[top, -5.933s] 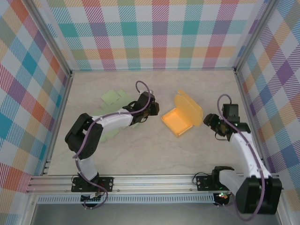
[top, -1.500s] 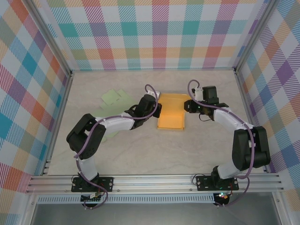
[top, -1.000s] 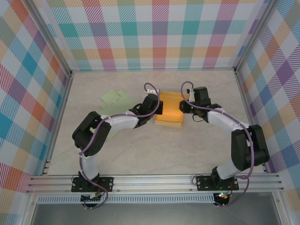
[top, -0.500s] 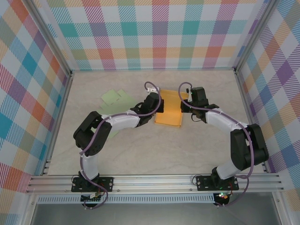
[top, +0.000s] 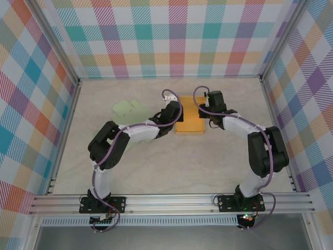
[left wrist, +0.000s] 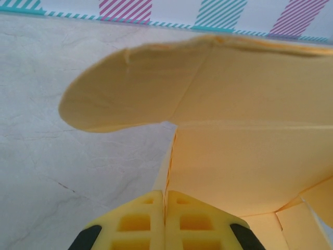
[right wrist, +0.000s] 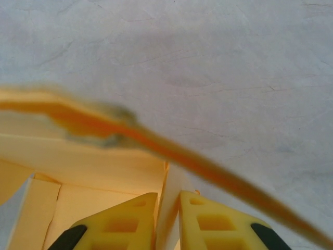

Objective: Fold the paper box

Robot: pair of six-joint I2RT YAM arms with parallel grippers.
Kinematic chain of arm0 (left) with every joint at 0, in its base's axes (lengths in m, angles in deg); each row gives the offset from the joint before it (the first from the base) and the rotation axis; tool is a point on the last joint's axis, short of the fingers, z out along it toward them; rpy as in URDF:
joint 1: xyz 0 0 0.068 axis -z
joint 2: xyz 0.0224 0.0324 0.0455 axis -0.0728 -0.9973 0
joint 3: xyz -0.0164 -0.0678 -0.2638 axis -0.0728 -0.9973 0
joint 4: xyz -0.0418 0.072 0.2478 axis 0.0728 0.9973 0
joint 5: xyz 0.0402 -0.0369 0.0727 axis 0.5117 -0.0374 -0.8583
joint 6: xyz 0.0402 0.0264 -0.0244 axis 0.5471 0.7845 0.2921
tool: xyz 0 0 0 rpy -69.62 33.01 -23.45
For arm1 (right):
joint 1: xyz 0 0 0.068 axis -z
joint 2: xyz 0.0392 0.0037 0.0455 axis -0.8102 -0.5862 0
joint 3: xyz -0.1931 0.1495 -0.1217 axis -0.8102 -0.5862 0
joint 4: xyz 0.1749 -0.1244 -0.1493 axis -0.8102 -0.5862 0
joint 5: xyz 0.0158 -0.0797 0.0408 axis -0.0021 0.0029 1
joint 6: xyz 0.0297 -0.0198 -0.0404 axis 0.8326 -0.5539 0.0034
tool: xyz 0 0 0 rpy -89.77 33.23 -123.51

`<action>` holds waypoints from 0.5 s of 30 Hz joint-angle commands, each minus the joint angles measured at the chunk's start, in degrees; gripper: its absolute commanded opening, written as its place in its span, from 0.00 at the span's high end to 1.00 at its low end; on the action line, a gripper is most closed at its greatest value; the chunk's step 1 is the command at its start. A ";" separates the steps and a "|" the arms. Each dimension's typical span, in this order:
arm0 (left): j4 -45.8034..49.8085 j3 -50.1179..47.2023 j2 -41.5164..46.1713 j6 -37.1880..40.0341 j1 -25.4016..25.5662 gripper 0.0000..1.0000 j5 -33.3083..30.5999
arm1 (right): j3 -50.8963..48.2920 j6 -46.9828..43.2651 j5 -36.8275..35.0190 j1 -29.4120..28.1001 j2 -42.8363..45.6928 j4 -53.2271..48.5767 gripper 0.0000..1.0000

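The orange paper box (top: 190,121) sits mid-table toward the far side, pinned between both arms. Compared with half a second ago it has slid a touch farther away and looks shorter from above, like the panel is getting tipped up. Go back about six seconds and it was lying open over to the right, with the right gripper close beside it.

The left gripper (top: 177,119) is on the box's left edge. From the left wrist view its yellow pads (left wrist: 165,200) are pressed tight together, with a thin wall of the box (left wrist: 239,172) running straight down into the seam, so it's pinching that wall. The right gripper (top: 206,113) is on the right edge. In its wrist view the fingers (right wrist: 168,200) stand only a sliver apart, with a paper wall (right wrist: 93,172) clamped between them.

The paper is matte orange card with creased fold lines, and there's a big rounded flap (left wrist: 125,88) arching over the left side. In the right wrist view one edge cuts across blurry, too close to read.

To the left, well apart from the box, lies a pale green sheet (top: 129,108), flat with notched edges. The table (top: 156,166) is beige and marble-looking with faint veins. The walls (top: 177,41) are pastel plaid, and an aluminium rail (top: 166,200) runs along the near edge.
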 commanded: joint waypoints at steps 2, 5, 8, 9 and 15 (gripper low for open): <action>-4.83 0.27 -0.41 -3.22 2.19 1.00 2.21 | -0.42 1.18 4.72 -1.93 -0.44 3.22 0.84; -5.05 -0.84 -0.21 -4.65 2.27 1.00 2.36 | -2.22 1.73 5.13 -2.18 0.52 4.12 0.84; -5.04 -1.94 -0.20 -5.83 2.40 1.00 2.52 | -3.97 2.09 5.18 -2.55 1.46 4.33 0.84; -5.05 -2.35 -0.12 -6.33 2.48 1.00 2.48 | -4.54 2.26 5.29 -2.68 1.81 4.53 0.84; -5.41 -4.25 -0.11 -9.82 2.86 1.00 3.59 | -8.09 2.83 5.02 -3.39 3.36 5.91 0.85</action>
